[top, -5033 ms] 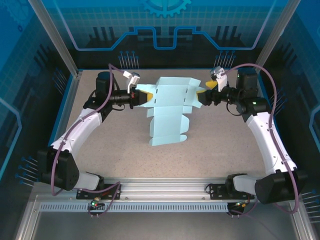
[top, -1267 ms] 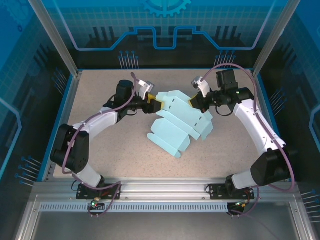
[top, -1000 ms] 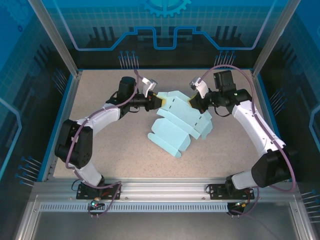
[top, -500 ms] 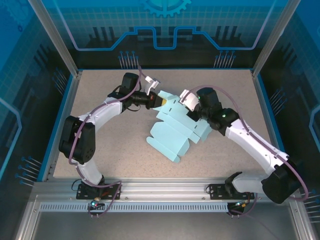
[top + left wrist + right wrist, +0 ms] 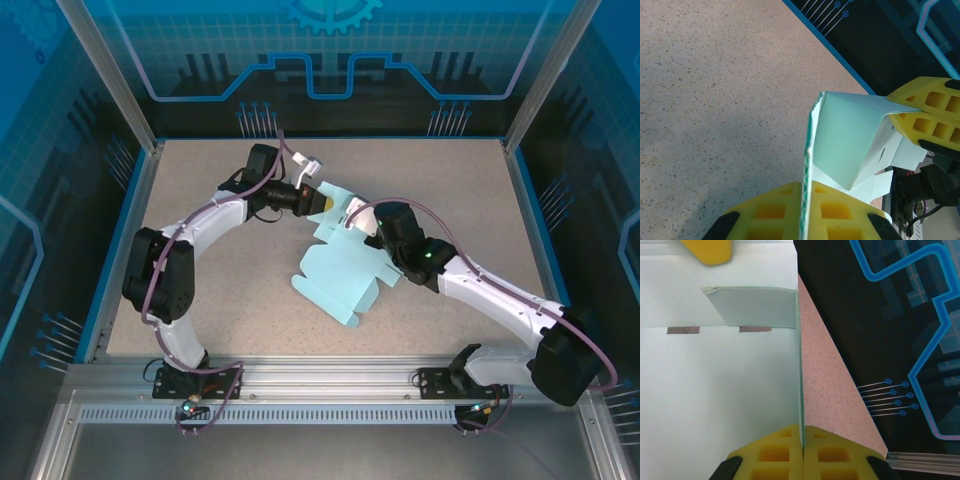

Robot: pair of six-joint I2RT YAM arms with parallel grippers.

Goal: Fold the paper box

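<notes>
So, one paper box [image 5: 340,275] and two arms on this rig. The box sits partly folded around the middle of the bench [image 5: 470,180]. At its far corner the left hand [image 5: 326,201] is clamped tight on a flap, with that arm arching up the left side and bending in toward the box. Just beside it the right hand [image 5: 358,222] is pinched on a card edge, its arm stretched diagonally from the near right.

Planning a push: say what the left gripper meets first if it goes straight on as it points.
The box itself: the left gripper is shut on its edge, with folded card right ahead. Past that, probably the right gripper, also shut on the box; depth is unclear.
</notes>
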